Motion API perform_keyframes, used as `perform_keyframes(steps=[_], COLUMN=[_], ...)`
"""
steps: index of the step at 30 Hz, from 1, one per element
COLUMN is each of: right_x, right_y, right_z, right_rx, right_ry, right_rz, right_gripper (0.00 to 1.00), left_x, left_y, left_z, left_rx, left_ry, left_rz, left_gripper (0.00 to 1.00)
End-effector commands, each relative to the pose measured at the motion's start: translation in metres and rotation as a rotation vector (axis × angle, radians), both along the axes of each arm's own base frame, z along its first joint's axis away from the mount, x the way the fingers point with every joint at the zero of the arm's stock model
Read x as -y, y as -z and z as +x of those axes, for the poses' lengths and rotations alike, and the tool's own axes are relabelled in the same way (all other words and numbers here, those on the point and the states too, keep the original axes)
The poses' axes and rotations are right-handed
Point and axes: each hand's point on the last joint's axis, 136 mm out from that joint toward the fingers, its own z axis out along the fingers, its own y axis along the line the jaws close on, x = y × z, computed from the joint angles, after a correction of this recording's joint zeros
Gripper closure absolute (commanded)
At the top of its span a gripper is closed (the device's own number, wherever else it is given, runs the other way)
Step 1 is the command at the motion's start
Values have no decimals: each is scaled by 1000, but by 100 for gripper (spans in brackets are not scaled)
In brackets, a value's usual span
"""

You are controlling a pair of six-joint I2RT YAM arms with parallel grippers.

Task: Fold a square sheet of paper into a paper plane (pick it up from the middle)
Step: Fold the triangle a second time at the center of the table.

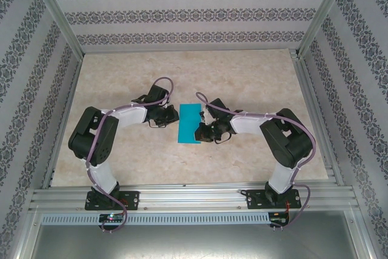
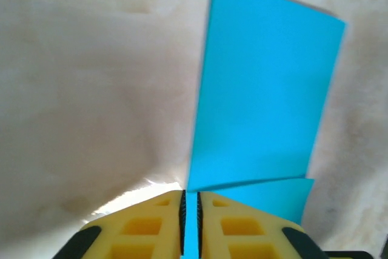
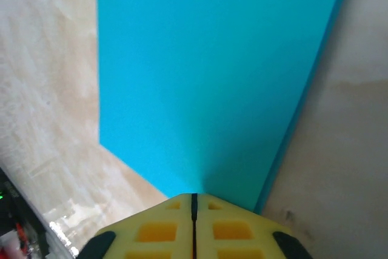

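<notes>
Top external view has the square sheet of paper [image 1: 189,124] lying mid-worktop [image 1: 254,77], already doubled into a tall rectangle, so the paper plane is barely begun. Left pincer [image 1: 165,117] sits at the sheet's left edge. In the left wrist view it is narrow, a slit with blue showing inside, and I cannot tell whether it nips the sheet. Right pincer [image 1: 204,131] rests at the right edge with its jaws together, tip touching the top layer, and a lower layer peeks out beside it. I judge the step in hand is flattening the first fold. Next, a corner likely needs lifting and turning to the centre line while the other side is pinned down.
</notes>
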Motion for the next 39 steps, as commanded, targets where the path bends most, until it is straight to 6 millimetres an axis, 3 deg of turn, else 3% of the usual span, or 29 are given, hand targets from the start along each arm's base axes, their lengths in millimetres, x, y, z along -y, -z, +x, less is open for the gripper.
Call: perform_keyframes(steps=[1, 4, 8, 13, 22, 31, 39], right_x=[-5, 13, 36, 35, 24, 12, 3], right_y=[-53, -66, -62, -50, -26, -7, -10], right_z=[20, 39, 57, 69, 79, 74, 68], right_rx=[100, 161, 197, 185, 135, 88, 73], right_ry=[13, 73, 125, 112, 107, 55, 17], right_rz=[101, 95, 57, 57, 65, 9, 42], right_gripper=[81, 70, 62, 55, 59, 68, 70], left_x=[15, 23, 25, 11, -16, -20, -18], left_y=[-21, -23, -22, -18, -22, -22, -27], left_z=[-8, -14, -18, -20, -17, -19, -18], left_rx=[33, 32, 31, 26, 64, 73, 88], left_ry=[0, -24, -81, -185, -297, -251, -231], left_rz=[-38, -55, -77, -56, 30, 69, 56], left_gripper=[75, 65, 54, 41, 12, 2, 0])
